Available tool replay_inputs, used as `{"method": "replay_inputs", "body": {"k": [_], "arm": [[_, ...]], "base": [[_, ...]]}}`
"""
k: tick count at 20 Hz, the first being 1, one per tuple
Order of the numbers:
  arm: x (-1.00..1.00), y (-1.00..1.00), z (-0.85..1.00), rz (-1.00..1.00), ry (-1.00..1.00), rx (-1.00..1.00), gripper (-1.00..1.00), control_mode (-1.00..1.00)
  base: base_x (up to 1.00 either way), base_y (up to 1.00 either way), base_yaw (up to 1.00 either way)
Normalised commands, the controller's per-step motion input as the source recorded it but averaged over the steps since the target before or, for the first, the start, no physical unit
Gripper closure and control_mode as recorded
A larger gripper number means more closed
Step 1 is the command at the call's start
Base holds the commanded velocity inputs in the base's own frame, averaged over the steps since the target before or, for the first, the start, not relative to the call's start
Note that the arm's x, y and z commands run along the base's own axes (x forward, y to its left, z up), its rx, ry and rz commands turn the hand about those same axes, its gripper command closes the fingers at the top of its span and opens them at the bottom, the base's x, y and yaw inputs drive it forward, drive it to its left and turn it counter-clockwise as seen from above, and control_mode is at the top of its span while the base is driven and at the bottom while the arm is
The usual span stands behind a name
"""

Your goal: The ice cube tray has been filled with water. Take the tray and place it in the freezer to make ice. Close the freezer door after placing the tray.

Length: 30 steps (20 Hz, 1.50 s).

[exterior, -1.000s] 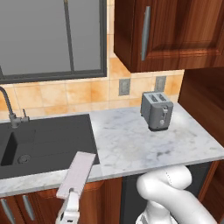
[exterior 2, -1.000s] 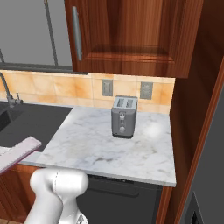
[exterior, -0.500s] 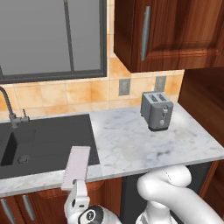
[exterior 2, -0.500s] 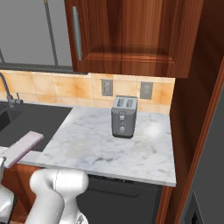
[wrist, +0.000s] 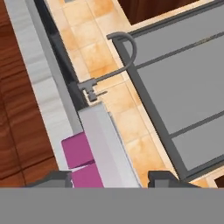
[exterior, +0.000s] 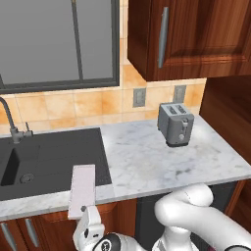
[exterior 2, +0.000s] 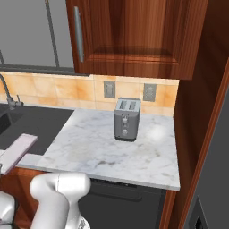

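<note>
Below counter edge | arm folded low | claw (wrist: 107, 179) clamped on ice cube tray (exterior: 82, 190)

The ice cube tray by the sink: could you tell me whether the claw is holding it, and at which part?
The claw has the ice cube tray between its fingertips at the near short end; a firm grip cannot be told.

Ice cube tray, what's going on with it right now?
The gripper is at the near end of the ice cube tray, one fingertip on either side of it, at the front edge of the counter beside the sink. The tray's near end sticks out past the counter edge, tilted up. Whether the jaws have actually clamped it isn't clear. The toaster stands at the back, well away.
</note>
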Motion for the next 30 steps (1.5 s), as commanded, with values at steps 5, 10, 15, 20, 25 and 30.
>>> {"method": "replay_inputs", "body": {"k": [5,10,15,20,25,30], "arm": [[-0.41,0.01,0.57,0.09,-0.05,-0.02,1.0,-1.0],[-0.05,0.0,0.83,0.05,0.0,0.0,1.0,-1.0],[0.0,0.0,0.87,0.0,0.0,0.0,1.0,-1.0],[0.0,-0.02,0.74,-0.04,0.0,0.0,1.0,-1.0],[-0.04,-0.3,0.61,-0.2,0.0,0.0,1.0,-1.0],[-0.22,-0.51,0.54,-0.21,0.01,0.03,1.0,-1.0]], "base": [[0.0,0.0,0.0],[0.0,0.0,0.0],[0.0,0.0,0.0],[0.0,0.0,0.0],[0.0,0.0,0.0],[0.0,0.0,0.0]]}}
